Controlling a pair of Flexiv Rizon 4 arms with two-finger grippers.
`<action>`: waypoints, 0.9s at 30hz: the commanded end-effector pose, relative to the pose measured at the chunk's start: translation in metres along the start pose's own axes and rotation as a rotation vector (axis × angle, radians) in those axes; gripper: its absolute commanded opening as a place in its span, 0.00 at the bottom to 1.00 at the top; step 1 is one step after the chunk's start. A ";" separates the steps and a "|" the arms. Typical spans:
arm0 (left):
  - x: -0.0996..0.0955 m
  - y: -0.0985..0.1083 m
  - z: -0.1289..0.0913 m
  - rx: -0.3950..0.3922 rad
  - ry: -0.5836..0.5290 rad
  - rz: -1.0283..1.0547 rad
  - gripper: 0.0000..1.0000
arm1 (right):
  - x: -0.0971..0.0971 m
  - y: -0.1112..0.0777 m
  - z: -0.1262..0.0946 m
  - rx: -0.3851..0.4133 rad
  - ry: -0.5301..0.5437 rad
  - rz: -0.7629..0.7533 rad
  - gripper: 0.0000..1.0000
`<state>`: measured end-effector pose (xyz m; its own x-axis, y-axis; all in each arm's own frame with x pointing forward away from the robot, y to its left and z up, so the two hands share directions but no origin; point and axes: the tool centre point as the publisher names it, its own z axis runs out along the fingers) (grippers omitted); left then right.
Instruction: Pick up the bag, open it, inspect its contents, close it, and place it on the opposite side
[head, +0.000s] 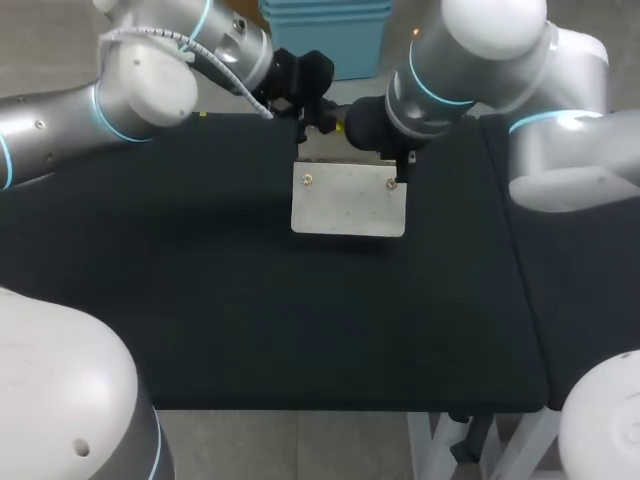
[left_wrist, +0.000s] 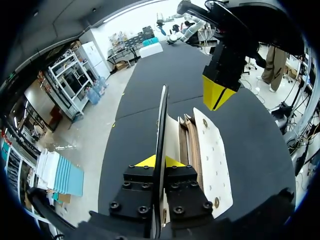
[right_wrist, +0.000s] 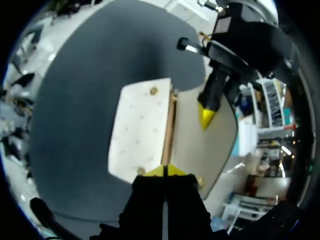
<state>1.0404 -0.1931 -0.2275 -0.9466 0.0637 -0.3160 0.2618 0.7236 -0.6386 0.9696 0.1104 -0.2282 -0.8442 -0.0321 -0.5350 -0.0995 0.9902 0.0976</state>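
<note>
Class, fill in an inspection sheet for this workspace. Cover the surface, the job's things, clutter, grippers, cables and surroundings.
Surface: black table, with a seam towards its right side.
Job's things: white bag at the far middle of the table, its mouth pulled open. The left wrist view shows tan inner panels, but I cannot make out any contents.
Clutter: nothing seen.
Grippers: left gripper is shut on one flap of the bag, seen edge-on between its fingers. Right gripper is shut on nothing.
Cables: a white cable runs along the left arm, off the table.
Surroundings: nothing seen reaching over the table.
</note>
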 end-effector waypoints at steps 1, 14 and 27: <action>-0.001 0.002 0.000 0.017 0.012 -0.003 0.00 | -0.003 0.002 0.011 0.000 -0.012 0.001 0.00; 0.008 -0.003 -0.004 0.048 0.035 -0.004 0.00 | -0.004 0.006 0.041 0.014 -0.022 -0.030 0.00; 0.010 -0.005 -0.008 0.051 0.027 -0.004 0.00 | -0.001 -0.001 0.070 0.054 0.010 -0.027 0.00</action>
<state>1.0296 -0.1906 -0.2234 -0.9527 0.0855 -0.2916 0.2686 0.6857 -0.6765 1.0042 0.1144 -0.2834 -0.8450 -0.0603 -0.5313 -0.0986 0.9942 0.0439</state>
